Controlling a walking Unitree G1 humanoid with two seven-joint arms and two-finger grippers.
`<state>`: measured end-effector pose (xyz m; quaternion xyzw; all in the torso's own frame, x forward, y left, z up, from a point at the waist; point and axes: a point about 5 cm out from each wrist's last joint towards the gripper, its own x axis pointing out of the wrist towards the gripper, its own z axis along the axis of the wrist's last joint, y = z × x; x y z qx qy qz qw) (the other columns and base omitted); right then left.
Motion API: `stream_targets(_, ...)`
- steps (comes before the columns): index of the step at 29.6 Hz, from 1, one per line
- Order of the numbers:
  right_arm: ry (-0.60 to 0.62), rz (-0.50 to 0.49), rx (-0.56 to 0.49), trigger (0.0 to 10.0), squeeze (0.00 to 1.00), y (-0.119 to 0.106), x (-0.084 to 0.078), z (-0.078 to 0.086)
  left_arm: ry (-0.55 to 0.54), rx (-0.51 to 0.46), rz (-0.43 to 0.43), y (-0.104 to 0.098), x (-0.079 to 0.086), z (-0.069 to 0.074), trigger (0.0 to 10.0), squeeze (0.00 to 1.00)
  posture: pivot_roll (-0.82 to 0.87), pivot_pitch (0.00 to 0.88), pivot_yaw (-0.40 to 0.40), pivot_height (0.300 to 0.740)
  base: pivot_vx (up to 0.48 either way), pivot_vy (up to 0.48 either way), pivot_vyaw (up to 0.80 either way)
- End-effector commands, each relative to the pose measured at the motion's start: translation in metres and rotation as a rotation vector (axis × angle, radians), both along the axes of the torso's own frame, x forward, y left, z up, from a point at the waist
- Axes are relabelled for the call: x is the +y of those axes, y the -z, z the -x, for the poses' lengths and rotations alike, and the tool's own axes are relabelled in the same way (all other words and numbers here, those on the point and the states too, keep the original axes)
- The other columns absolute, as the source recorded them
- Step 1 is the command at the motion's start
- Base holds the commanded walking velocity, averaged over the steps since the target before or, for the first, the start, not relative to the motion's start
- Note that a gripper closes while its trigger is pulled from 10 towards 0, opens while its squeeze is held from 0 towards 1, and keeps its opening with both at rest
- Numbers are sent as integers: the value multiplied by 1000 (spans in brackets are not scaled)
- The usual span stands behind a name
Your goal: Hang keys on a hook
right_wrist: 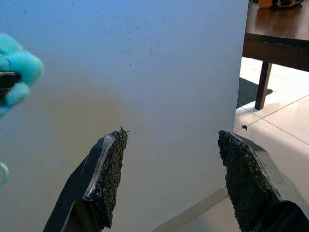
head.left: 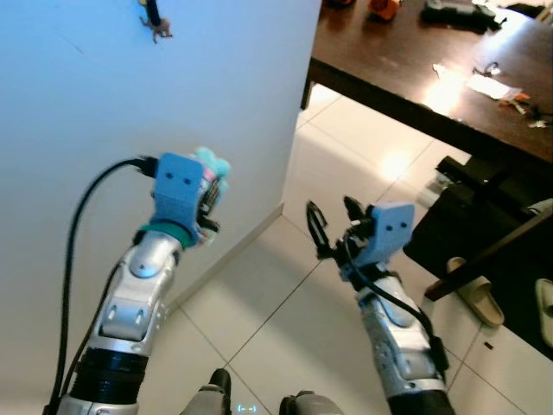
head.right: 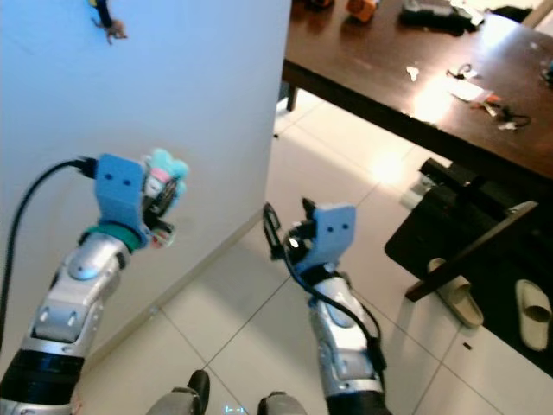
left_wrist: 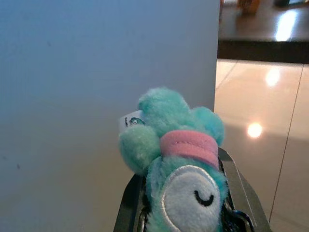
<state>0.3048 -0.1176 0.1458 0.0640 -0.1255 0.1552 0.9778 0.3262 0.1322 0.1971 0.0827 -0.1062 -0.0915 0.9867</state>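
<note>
Fingers (left_wrist: 130, 208) of the left gripper (head.left: 210, 197) were clenched on a teal plush keychain (left_wrist: 176, 159), a soft toy with a pink band and a white face patch, held at mid-left of the left eye view close to the white wall (head.left: 104, 104). Any keys on it could not be made out. A black cable (head.left: 82, 216) looped from that wrist down the silver left arm (head.left: 130, 311).

The right gripper (head.left: 329, 226) stood at lower centre of the same view, its two black fingers (right_wrist: 108, 179) spread apart and empty, pointed toward the wall. In the right wrist view the plush toy appeared at the left edge, apart from those fingers.

Behind both arms lay pale glossy floor tiles (head.left: 346, 156). At lower right, beige slippers (head.left: 475, 298) rested beside a dark mat (head.left: 484, 233).

Farther back, at upper right, a dark wooden table (head.left: 389, 60) carried papers (head.left: 488, 85) and small items too indistinct to identify. At upper left, high on the wall, a small dark trinket with a brown end was hanging, well apart from the plush keychain.
</note>
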Motion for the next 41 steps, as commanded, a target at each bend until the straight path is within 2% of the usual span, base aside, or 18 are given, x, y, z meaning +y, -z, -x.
stream_targets(1, 25, -13, 5, 10000, 0, 2, -6, 1, 44, -46, -15, -7, -10, 2, 10000, 0, -119, 125, 27, 740, 0, 0, 0)
stream_targets(3, 27, -13, -2, 10000, 0, 1, -7, 0, 87, -95, -32, -15, -20, 2, 10000, 0, -123, 120, 27, 740, 446, 0, 0)
stream_targets(12, 33, -9, 1, 10000, 0, 4, -9, 1, 117, -105, -30, -16, -27, 2, 10000, 0, -131, 116, 29, 740, 450, 0, 0)
stream_targets(23, 34, -5, 6, 10000, 0, 4, -10, 0, 122, -119, -28, -17, -30, 2, 10000, 0, -130, 121, 25, 740, 448, 0, 0)
stream_targets(35, 32, -3, 6, 10000, 0, 5, -11, -1, 106, -128, -32, -18, -26, 0, 10000, 0, -129, 122, 24, 740, 448, 0, 0)
stream_targets(41, 29, -1, 14, 10000, 0, 7, -11, 0, 136, -126, -31, -14, -25, 3, 10000, 0, -129, 123, 23, 740, 80, 0, 0)
